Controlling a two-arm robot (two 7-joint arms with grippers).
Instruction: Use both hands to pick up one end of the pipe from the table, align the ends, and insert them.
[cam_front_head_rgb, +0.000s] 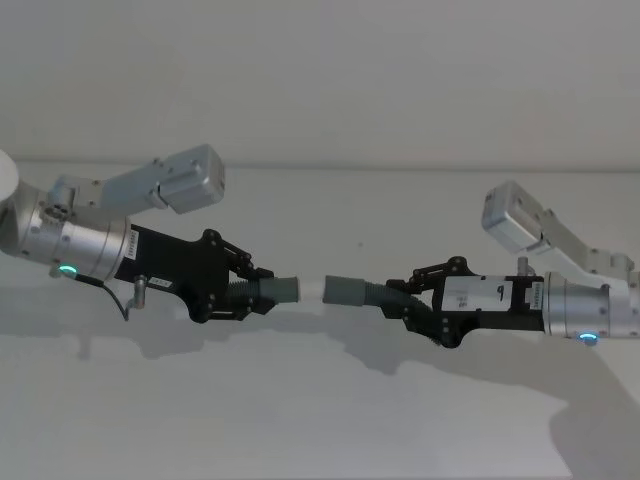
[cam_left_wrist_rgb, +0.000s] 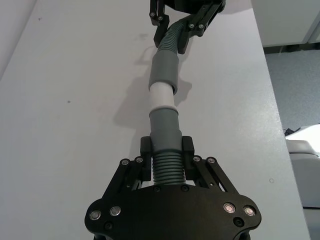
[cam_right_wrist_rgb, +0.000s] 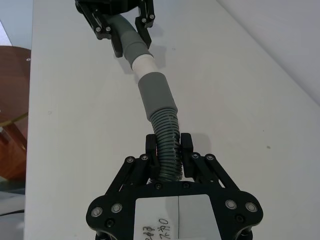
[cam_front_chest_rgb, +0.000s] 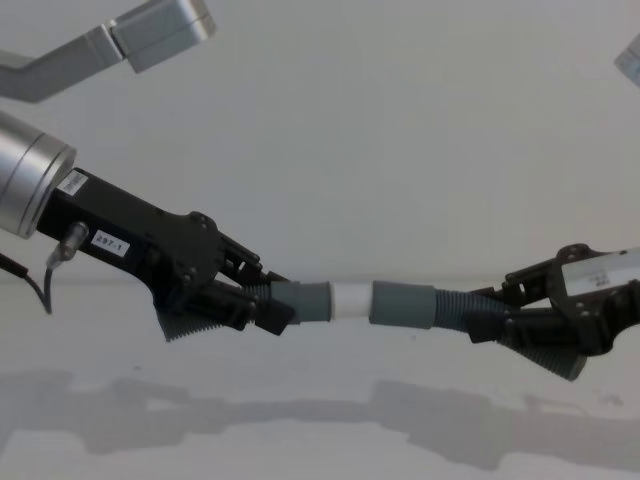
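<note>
Both pieces of the pipe hang in the air above the white table (cam_front_head_rgb: 320, 420), joined end to end in one line. My left gripper (cam_front_head_rgb: 250, 287) is shut on the ribbed part of the left piece (cam_left_wrist_rgb: 167, 167). Its smooth cuff (cam_front_chest_rgb: 305, 302) ends in a white band (cam_front_chest_rgb: 350, 300). That band reaches into the mouth of the other cuff (cam_front_chest_rgb: 403, 303). My right gripper (cam_front_head_rgb: 405, 298) is shut on the ribbed hose of the right piece (cam_right_wrist_rgb: 168, 142). The two cuffs are in line, and the white band still shows between them (cam_right_wrist_rgb: 142, 64).
A pale wall rises behind the table. In the left wrist view the table's edge (cam_left_wrist_rgb: 280, 115) drops to a grey floor. A brown round surface (cam_right_wrist_rgb: 10, 115) lies beyond the table's other side. The arms' shadows lie on the table below them.
</note>
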